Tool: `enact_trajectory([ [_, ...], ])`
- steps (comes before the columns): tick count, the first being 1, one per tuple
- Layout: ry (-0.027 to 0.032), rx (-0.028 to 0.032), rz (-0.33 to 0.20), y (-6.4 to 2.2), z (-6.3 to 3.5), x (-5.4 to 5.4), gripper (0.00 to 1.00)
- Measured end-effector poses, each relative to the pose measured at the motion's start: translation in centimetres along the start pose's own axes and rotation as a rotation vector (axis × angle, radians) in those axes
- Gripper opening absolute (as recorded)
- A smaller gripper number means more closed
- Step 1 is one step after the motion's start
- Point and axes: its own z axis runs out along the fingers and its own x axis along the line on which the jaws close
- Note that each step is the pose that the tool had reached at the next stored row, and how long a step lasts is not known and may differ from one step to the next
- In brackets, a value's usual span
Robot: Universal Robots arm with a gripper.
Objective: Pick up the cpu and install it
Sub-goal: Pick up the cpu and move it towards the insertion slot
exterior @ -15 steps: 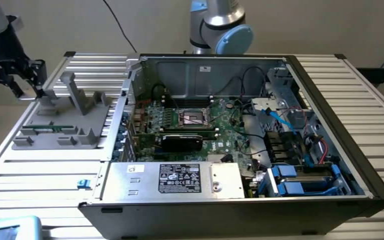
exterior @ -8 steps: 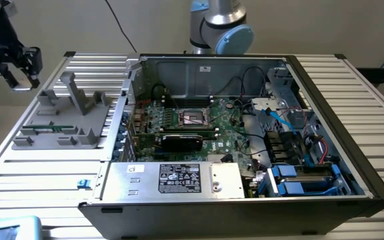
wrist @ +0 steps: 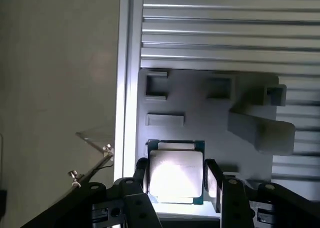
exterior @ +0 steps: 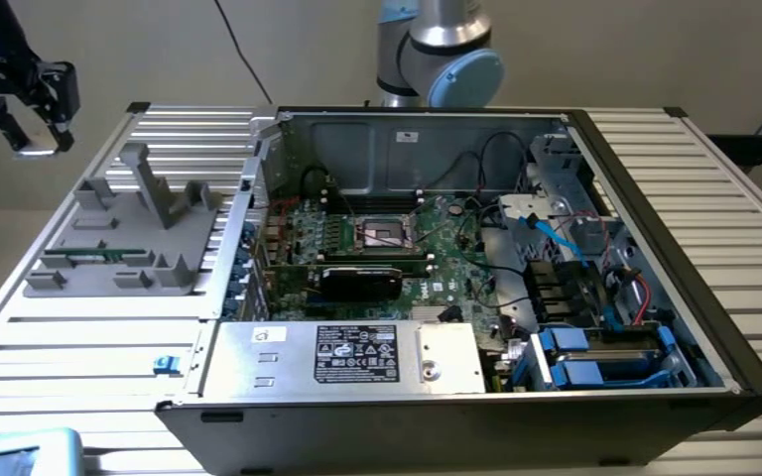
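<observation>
The cpu [wrist: 176, 170] sits squarely between the gripper's [wrist: 176, 185] jaws — pinched by two opposite edges — lifted clear of the grey holder [wrist: 200, 107].

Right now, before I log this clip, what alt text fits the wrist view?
The black gripper clamps a small square chip with a shiny silver metal top, the cpu, between its fingers. Beyond it lie a grey moulded plastic holder and a ribbed aluminium table.
</observation>
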Motion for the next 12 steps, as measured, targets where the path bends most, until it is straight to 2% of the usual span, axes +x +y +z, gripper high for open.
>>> enact_trajectory([
  [8,0.0001,0.0,0.0,0.05,-3.67,-1.6,0.55],
  [12,0.0,0.0,0.0,0.04,-4.87,-2.7,0.55],
])
